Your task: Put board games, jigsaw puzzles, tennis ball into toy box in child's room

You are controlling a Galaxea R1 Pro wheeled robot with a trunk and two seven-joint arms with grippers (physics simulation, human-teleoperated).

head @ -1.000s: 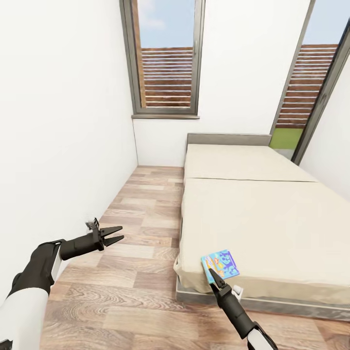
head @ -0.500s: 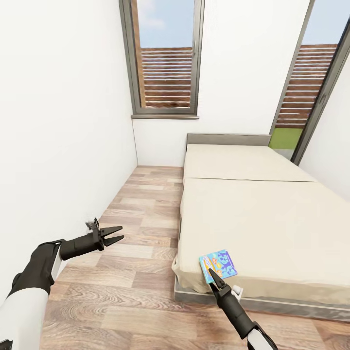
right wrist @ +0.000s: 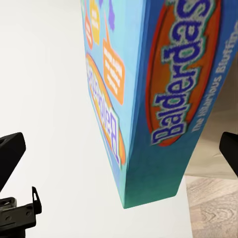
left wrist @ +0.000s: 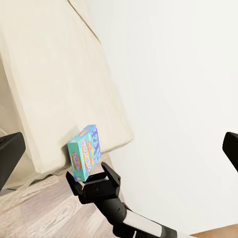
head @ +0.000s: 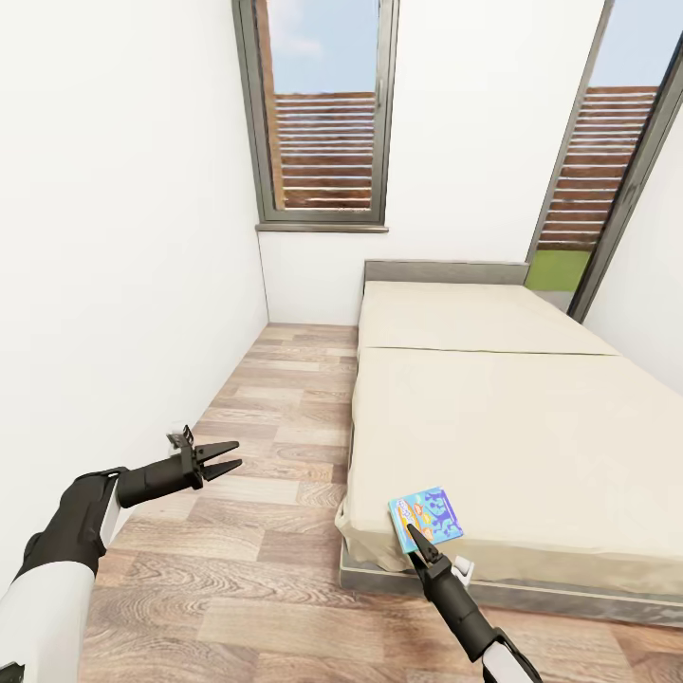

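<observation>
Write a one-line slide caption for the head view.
Right gripper at the blue board game on the bed's near corner; left gripper open over the wood floor.

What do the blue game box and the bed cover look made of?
The blue game box looks like printed cardboard with a smooth finish, judging by its crisp edges and lettering. The bed cover looks like matte beige fabric, bunching slightly at the corner.

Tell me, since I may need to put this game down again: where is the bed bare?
The beige mattress is bare from the grey headboard down to the near corner, where the small blue board game box sits at the right gripper.
</observation>
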